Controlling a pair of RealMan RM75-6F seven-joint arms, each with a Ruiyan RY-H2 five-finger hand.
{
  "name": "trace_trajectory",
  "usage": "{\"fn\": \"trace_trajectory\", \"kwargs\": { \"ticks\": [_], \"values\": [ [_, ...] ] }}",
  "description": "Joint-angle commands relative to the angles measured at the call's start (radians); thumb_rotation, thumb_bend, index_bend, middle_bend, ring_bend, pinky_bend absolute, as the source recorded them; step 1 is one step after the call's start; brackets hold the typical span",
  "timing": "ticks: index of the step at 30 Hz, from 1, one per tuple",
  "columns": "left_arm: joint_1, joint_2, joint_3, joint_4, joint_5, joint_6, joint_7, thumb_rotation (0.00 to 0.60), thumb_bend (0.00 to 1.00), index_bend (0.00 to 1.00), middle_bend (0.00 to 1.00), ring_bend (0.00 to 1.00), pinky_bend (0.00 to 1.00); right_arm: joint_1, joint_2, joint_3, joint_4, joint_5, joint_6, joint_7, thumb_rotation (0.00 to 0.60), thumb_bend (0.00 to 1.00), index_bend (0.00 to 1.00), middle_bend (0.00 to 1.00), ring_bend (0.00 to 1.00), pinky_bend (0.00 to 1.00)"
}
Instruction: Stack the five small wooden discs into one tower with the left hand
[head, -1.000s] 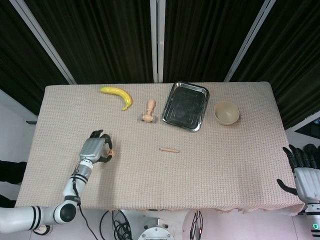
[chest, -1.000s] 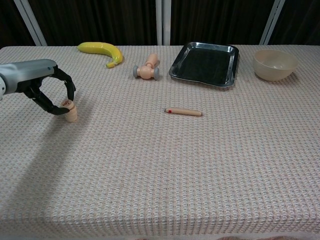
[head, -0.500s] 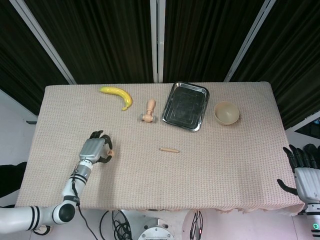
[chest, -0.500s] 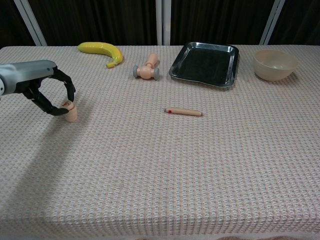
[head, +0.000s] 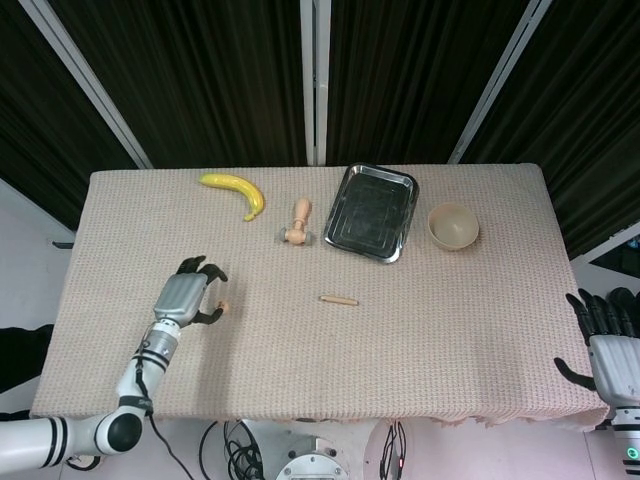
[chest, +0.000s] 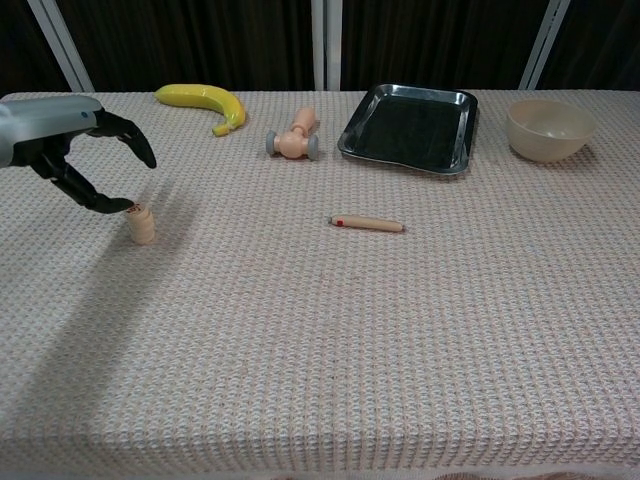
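Note:
The small wooden discs (chest: 141, 224) stand as one short tower on the cloth at the left side of the table, and the same tower (head: 222, 307) shows as a small tan spot in the head view. My left hand (chest: 72, 150) hovers just left of and above it with fingers spread and nothing held. One dark fingertip (chest: 120, 205) reaches close to the tower's top. In the head view the left hand (head: 186, 293) lies left of the tower. My right hand (head: 606, 328) hangs off the table's right edge, fingers apart and empty.
A banana (chest: 203, 101) lies at the back left. A wooden toy hammer (chest: 294, 138), a metal tray (chest: 355, 140) and a beige bowl (chest: 548, 129) sit along the back. A wooden stick with a red tip (chest: 367, 223) lies mid-table.
My left hand has spread its fingers, let go of the disc tower and lifted straight up. The tower stays standing. The right hand has not moved.

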Motion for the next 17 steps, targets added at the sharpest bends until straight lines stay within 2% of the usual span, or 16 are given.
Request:
{"fn": "trace_trajectory", "kwargs": {
  "ticks": [1, 3, 4, 6, 7, 10, 14, 17],
  "values": [
    [0.098, 0.094, 0.058, -0.047, 0.329, 0.114, -0.142, 0.600, 0.27, 0.24, 0.16, 0.00, 0.00, -0.003, 0.006, 0.002, -0.006, -0.004, 0.010, 0.004, 0.600, 0.15, 0.00, 0.00, 0.00, 0.00],
    [0.165, 0.118, 0.119, 0.025, 0.559, 0.229, -0.243, 0.600, 0.22, 0.23, 0.15, 0.00, 0.00, -0.005, 0.010, 0.003, -0.008, -0.005, 0.014, 0.006, 0.600, 0.15, 0.00, 0.00, 0.00, 0.00],
    [0.209, 0.128, 0.160, 0.095, 0.675, 0.309, -0.293, 0.600, 0.19, 0.22, 0.15, 0.00, 0.00, -0.005, 0.014, 0.002, -0.009, -0.006, 0.013, 0.005, 0.600, 0.15, 0.00, 0.00, 0.00, 0.00],
    [0.269, 0.140, 0.205, 0.192, 0.762, 0.402, -0.316, 0.600, 0.10, 0.15, 0.12, 0.00, 0.00, -0.006, 0.019, -0.001, -0.014, -0.006, 0.011, 0.000, 0.600, 0.14, 0.00, 0.00, 0.00, 0.00],
    [0.302, 0.152, 0.229, 0.238, 0.785, 0.436, -0.318, 0.600, 0.07, 0.12, 0.11, 0.00, 0.00, -0.007, 0.022, -0.003, -0.018, -0.008, 0.012, -0.004, 0.600, 0.14, 0.00, 0.00, 0.00, 0.00],
    [0.362, 0.203, 0.276, 0.283, 0.777, 0.444, -0.309, 0.600, 0.04, 0.05, 0.06, 0.00, 0.00, -0.013, 0.021, -0.007, -0.024, -0.019, 0.025, -0.017, 0.600, 0.13, 0.00, 0.00, 0.00, 0.00],
    [0.415, 0.229, 0.274, 0.327, 0.765, 0.483, -0.304, 0.591, 0.03, 0.03, 0.01, 0.00, 0.00, -0.022, 0.018, -0.013, -0.032, -0.028, 0.040, -0.034, 0.600, 0.13, 0.00, 0.00, 0.00, 0.00],
    [0.433, 0.241, 0.268, 0.328, 0.755, 0.476, -0.327, 0.550, 0.03, 0.03, 0.01, 0.00, 0.00, -0.024, 0.018, -0.018, -0.044, -0.030, 0.038, -0.052, 0.600, 0.13, 0.00, 0.00, 0.00, 0.00]
  ]
}}
